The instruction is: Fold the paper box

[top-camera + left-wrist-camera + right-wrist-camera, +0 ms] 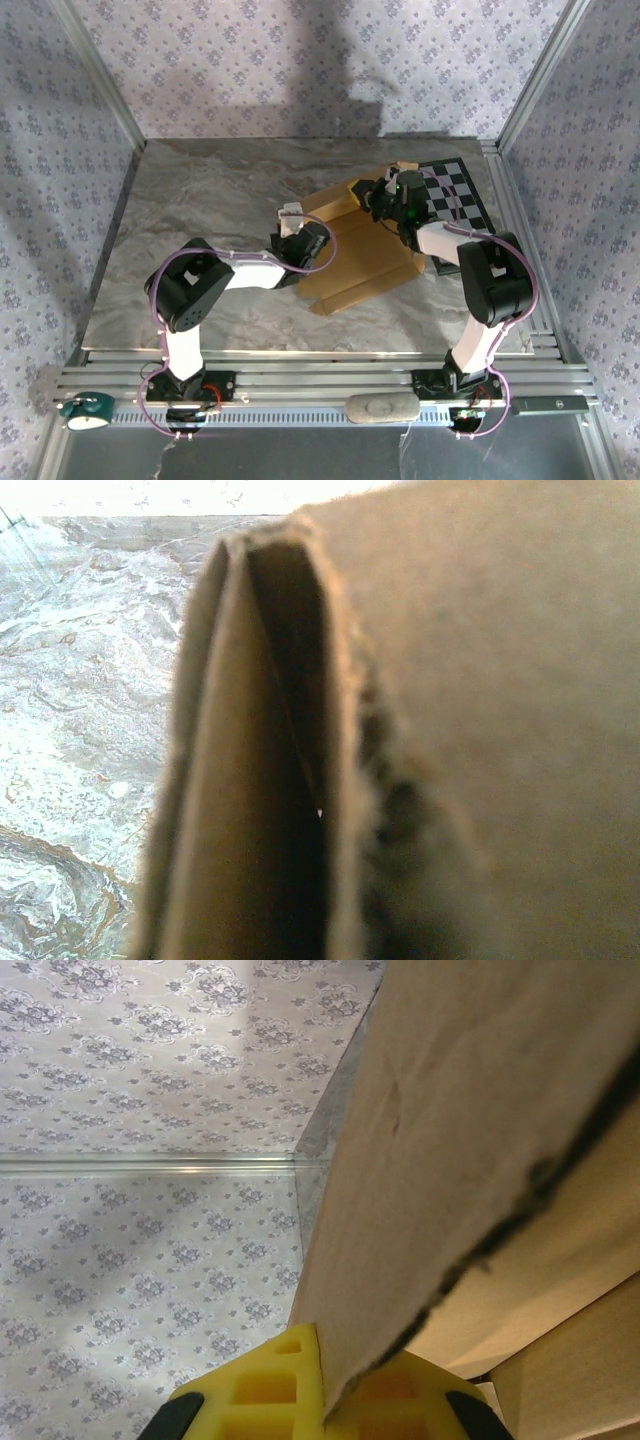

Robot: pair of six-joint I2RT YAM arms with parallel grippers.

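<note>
The paper box [365,255], a tan cardboard sheet with raised flaps, lies at the table's middle right. My left gripper [291,218] sits at its left edge. In the left wrist view a doubled cardboard wall [500,680] stands right up against the camera and hides the fingers; the gripper appears shut on this wall. My right gripper [362,190] is at the box's far edge. Its yellow fingers [260,1390] are shut on a raised flap [470,1110], whose edge runs down between them at the gripper [335,1400].
A black-and-white checkerboard [455,190] lies at the back right, partly under the right arm. The marble table top [200,200] stretches left of the box. Patterned walls [60,150] enclose the table. A green timer [85,408] sits on the front rail.
</note>
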